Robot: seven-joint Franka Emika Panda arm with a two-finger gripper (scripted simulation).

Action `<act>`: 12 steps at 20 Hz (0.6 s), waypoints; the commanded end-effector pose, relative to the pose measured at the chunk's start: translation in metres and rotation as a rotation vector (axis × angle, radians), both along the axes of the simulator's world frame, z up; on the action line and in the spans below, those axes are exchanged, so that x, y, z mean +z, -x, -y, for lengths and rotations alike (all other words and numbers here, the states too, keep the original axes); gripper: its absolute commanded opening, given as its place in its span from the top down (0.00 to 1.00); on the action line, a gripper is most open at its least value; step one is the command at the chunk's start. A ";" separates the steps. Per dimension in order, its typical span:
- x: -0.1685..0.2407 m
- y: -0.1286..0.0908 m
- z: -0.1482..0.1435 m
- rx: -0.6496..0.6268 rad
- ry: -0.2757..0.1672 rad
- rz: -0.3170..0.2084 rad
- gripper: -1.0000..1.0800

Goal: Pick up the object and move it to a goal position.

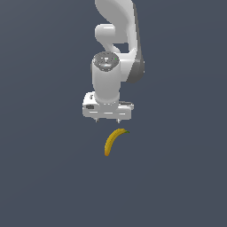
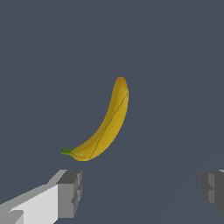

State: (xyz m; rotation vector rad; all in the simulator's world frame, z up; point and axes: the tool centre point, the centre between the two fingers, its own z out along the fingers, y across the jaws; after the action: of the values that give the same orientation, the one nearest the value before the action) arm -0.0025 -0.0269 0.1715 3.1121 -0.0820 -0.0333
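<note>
From where I sit the gripper (image 1: 107,120) hangs above the grey floor (image 1: 40,177) with its jaws spread wide and nothing between them; in the wrist view the two fingers (image 2: 70,192) stand far apart at either side, wider than the fruit is thick, which I take to be the setting for a straddling grasp. The banana (image 1: 113,140) lies flat on the floor just ahead of the fingertips, not yet under them, its green stem (image 2: 66,151) nearest the hand and its far tip pointing away. My reading is that the hand is parked short of the fruit, so I would need to carry it forward over the curved middle before lowering. No goal marker shows in either view
</note>
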 end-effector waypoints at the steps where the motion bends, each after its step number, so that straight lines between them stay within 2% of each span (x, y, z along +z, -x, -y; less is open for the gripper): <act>1: 0.000 0.000 0.000 -0.001 0.001 0.000 0.04; 12: -0.015 -0.004 -0.005 -0.098 -0.005 0.005 0.04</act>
State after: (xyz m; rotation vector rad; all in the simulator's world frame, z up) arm 0.0010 -0.0227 0.1599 3.1118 -0.2014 -0.0280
